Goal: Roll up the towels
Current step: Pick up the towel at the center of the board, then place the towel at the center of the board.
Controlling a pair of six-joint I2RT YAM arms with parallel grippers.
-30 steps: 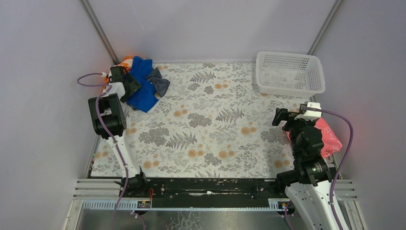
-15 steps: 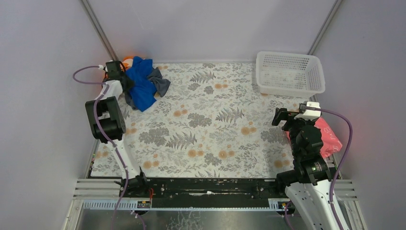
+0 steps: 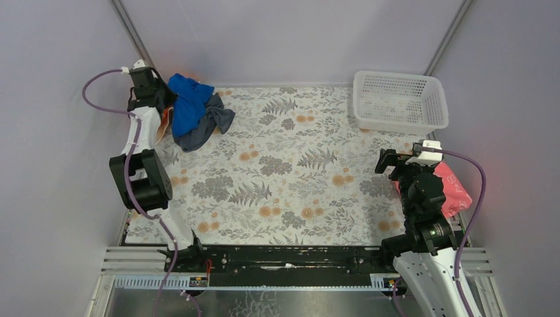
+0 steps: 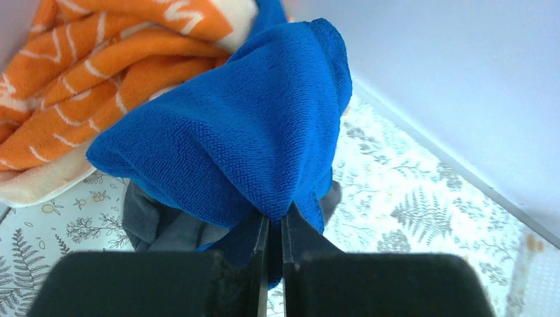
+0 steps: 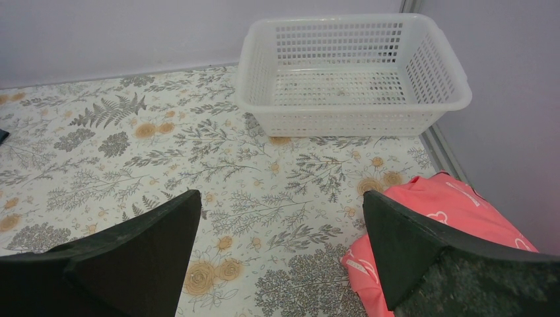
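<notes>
Table [image 3: 290, 172] with a leafy printed cover is carrying the whole job, and a white basket [image 3: 399, 99] is sitting at its far right corner. The towels are lying heaped in the far left corner. The blue towel [image 4: 251, 132] is riding on top, the grey towel [image 3: 206, 127] is spreading out beneath it toward the middle, and an orange patterned towel [image 4: 99, 59] is bunching against the wall beside them. The left gripper [image 4: 272, 221] is pinching a fold of the blue towel, its jaws pressed together with only cloth between them. The right gripper [image 5: 280, 198] is hanging spread wide and holding nothing, near the right edge by a pink cloth [image 5: 436, 218].

The step in hand is, I judge, pulling the blue towel free of the heap so that it can be laid flat. Doing it well is going to mean lifting high enough that the blue cloth is coming off the grey one without dragging it. It then means carrying it toward the middle, where the other arm can be taking a second corner and helping to spread it.

The blue towel is pointing nowhere useful yet. It is draping crumpled from the pinched fold, its longer run lying roughly from the far wall toward the near side in the top view. No straight edge is showing to roll along.
</notes>
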